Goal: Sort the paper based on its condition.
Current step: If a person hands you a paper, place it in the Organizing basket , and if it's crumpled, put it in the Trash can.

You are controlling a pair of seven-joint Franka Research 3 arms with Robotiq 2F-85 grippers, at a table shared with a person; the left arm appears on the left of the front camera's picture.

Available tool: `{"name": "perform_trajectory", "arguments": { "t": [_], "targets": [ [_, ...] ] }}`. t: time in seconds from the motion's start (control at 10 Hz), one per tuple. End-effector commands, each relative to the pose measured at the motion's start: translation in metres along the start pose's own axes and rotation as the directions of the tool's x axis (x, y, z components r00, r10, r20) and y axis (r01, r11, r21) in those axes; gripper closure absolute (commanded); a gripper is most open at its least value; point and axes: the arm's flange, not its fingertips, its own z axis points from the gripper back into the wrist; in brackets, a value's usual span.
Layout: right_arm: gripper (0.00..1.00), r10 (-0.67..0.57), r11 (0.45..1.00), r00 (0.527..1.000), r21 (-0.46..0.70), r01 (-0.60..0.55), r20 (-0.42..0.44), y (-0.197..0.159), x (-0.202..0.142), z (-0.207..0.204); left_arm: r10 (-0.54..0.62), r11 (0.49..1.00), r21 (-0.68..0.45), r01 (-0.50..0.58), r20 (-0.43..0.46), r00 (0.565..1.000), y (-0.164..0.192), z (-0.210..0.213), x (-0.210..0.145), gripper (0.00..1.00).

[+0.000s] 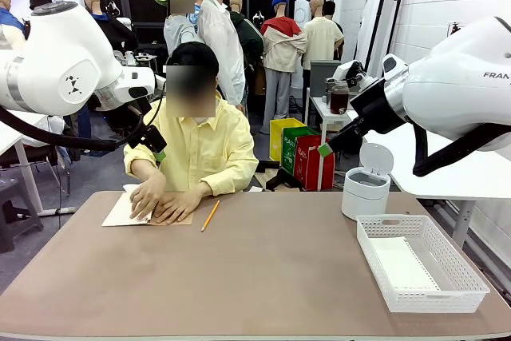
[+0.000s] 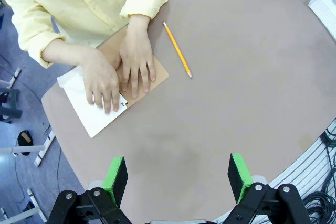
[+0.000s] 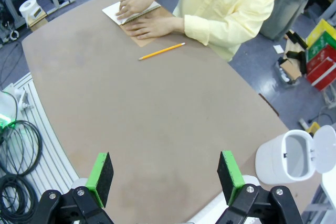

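Note:
A white sheet of paper [image 2: 92,114] lies at the table's far left, pressed down by one of the person's hands [image 2: 102,82]. The other hand [image 2: 136,64] rests on the tan notebook cover [image 2: 157,74] beside it. From the front, paper [image 1: 120,212] and hands sit together; the right wrist view has the paper [image 3: 113,10] far off. My left gripper [image 2: 177,178] hangs open high above the table, well short of the sheet, and is seen raised at upper left [image 1: 160,153]. My right gripper [image 3: 165,178] is open over the near right side, also raised [image 1: 325,149]. Both are empty.
A yellow pencil [image 1: 210,216] lies right of the notebook. A white bin with its lid flipped up [image 1: 366,189] stands at the far right. A white plastic basket [image 1: 419,261] sits at the near right. Cables [image 3: 16,145] hang past the table's edge.

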Motion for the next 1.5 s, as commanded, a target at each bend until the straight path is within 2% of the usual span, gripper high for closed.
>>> {"name": "perform_trajectory", "arguments": {
  "t": [0.0,1.4],
  "targets": [
    [0.0,0.005,1.0,1.0,0.01,-0.005,-0.006,0.0008,0.0007,0.0004,-0.001,1.0,0.002,0.001,0.002,1.0,0.0019,0.0013,0.0002,0.0],
    [0.0,0.005,1.0,1.0,0.01,-0.005,-0.006,0.0008,0.0007,0.0004,-0.001,1.0,0.002,0.001,0.002,1.0,0.0019,0.0013,0.0002,0.0]
  ]
}}
